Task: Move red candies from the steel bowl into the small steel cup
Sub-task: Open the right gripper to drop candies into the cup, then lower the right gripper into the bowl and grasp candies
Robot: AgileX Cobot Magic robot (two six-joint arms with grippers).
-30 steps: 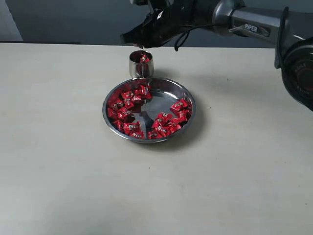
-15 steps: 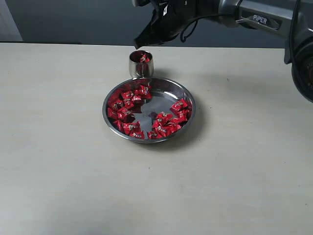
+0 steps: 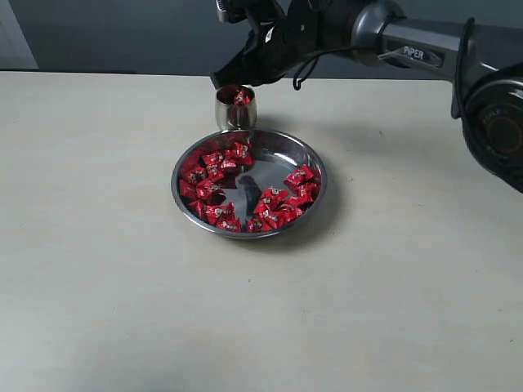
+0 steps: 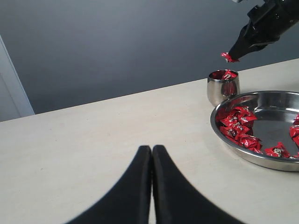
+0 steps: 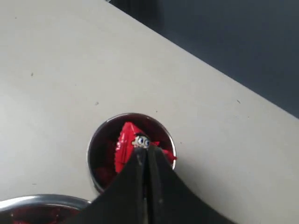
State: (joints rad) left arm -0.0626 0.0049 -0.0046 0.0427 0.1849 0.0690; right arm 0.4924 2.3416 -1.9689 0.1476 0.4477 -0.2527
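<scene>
While your right hand (image 5: 145,154) hangs above the cup (image 4: 223,92), its two fingers are pressed shut on one red candy (image 5: 126,140). The candy is pinched by an edge of its crinkled wrapper, and most of it sticks out past the tips. From the wrist view it sits over the cup's mouth, a little toward one side rather than dead centre.

The grip is the first risk. With so little wrapper held, the candy could slip out early, or the foil could cling to a finger as you open and swing the drop off line.

The cup already holds red candies, and one shows at the level of its rim. A candy dropped from this height may bounce off that pile or clip the rim and land on the counter (image 3: 98,269). Lowering first would help, but the cup looks small and light, so a finger touching its rim could tip it and spill what it holds.

The cup stands at the far rim of the bowl (image 3: 282,153); whether they touch cannot be told. A nudge to either could move both. Many candies (image 3: 214,167) remain in the bowl.

Your left hand (image 4: 152,149) is closed and empty, high over bare counter, well apart from all this.
</scene>
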